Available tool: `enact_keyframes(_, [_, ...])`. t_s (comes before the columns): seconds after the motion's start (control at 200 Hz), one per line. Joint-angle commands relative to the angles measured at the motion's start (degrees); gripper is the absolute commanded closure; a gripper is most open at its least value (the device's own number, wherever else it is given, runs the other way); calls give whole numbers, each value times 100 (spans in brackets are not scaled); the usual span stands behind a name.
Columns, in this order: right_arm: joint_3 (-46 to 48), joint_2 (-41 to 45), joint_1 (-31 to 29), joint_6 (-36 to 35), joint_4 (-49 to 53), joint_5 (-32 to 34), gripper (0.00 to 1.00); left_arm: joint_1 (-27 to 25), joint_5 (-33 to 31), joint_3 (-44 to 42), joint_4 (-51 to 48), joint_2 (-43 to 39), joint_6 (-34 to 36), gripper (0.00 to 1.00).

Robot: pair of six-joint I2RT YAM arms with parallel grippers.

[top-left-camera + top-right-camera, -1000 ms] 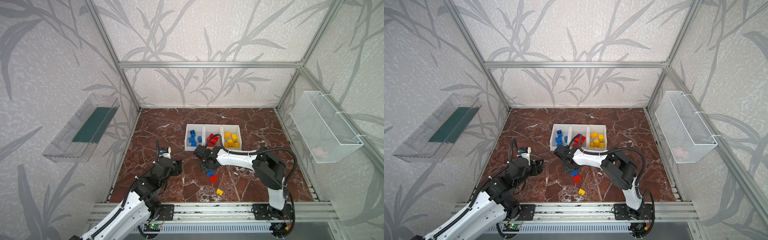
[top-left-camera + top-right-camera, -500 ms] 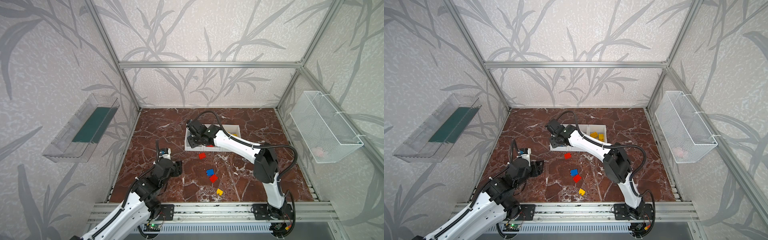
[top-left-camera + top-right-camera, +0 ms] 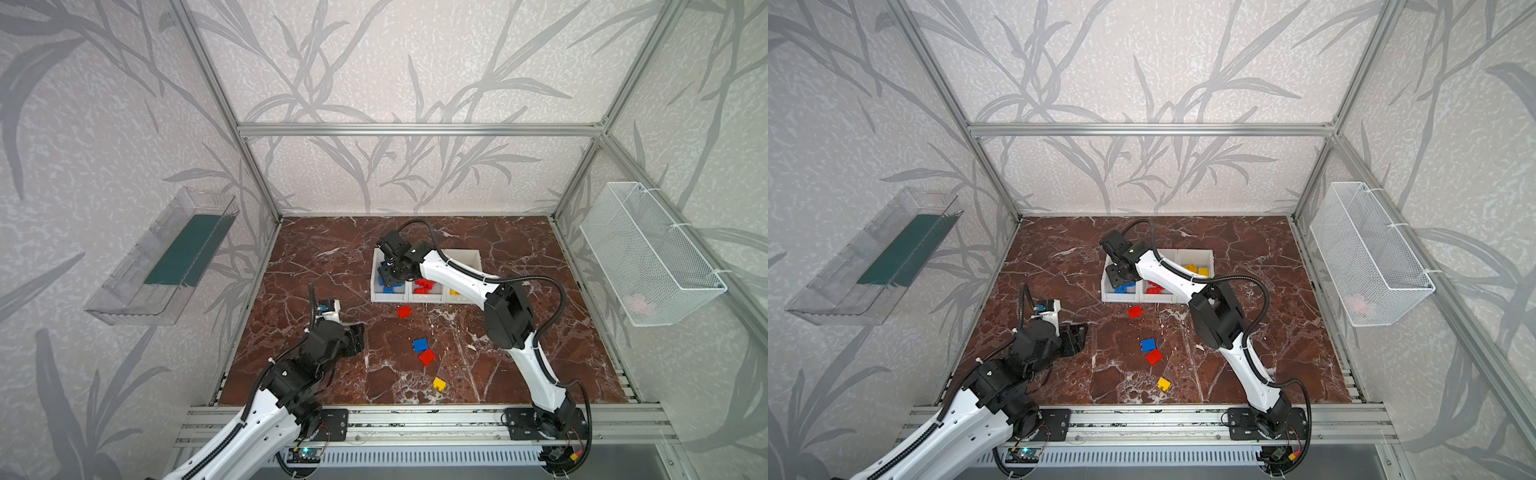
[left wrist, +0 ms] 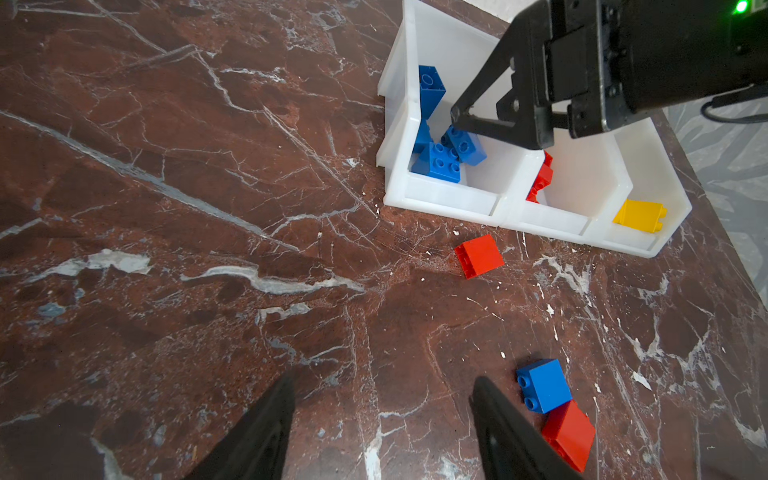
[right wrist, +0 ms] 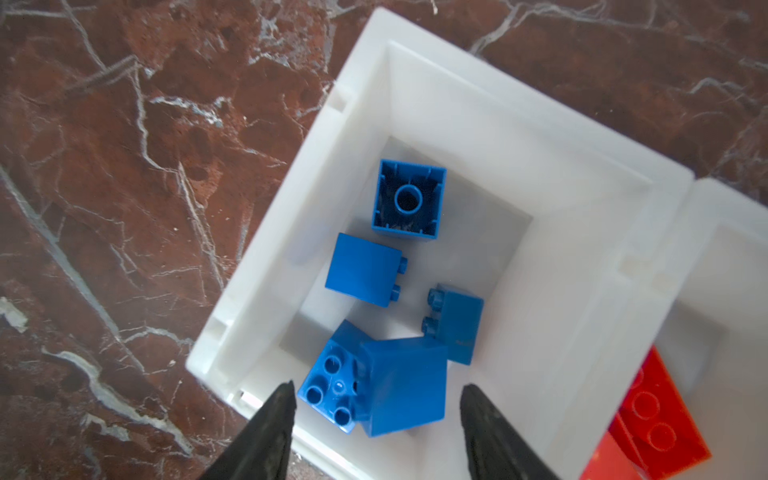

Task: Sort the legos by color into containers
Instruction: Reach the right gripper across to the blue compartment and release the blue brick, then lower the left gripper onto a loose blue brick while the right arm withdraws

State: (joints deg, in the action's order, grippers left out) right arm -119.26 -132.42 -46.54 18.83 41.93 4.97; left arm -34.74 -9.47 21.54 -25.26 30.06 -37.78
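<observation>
Three joined white containers (image 3: 388, 296) (image 3: 1119, 296) (image 4: 440, 199) stand mid-floor. The left one (image 5: 457, 83) holds several blue legos, the middle one red legos (image 3: 424, 284), the right one yellow legos (image 3: 1196, 269). My right gripper (image 3: 390, 279) (image 3: 1117, 276) (image 4: 455, 116) (image 5: 376, 390) hangs open over the left container. Below its jaws a blue lego (image 5: 405, 384) lies tilted on another, free of both fingers. Loose on the floor are a red lego (image 3: 403, 311) (image 4: 478, 255), a blue one (image 3: 420, 344) (image 4: 543, 385), a second red one (image 3: 427, 357) (image 4: 569, 434) and a yellow one (image 3: 439, 384). My left gripper (image 3: 357, 338) (image 3: 1077, 336) (image 4: 382, 386) is open and empty, left of the blue and red pair.
A clear tray with a green liner (image 3: 166, 257) hangs on the left wall and a white wire basket (image 3: 648, 253) on the right wall. An aluminium rail (image 3: 415, 415) runs along the floor's front edge. The right arm stretches over the middle and right containers.
My right gripper moved from the floor in front of the containers to above the left one and opened; a blue lego now lies under it. The left arm stayed put.
</observation>
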Motion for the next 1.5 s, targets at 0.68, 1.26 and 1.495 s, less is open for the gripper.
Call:
enact_keyframes(0.68, [610,1364,-21,-4,-206,-375,33,15,657,-85,538,444,182,30])
enact_keyframes(1.26, [5457,4520,625,1136,-1315,296,32,-454,1658,473,1398,2574,858,30])
enact_keyframes(1.495, [6430,5417,717,1512,-1177,674,32,-871,2193,739,2198,3826,668,29])
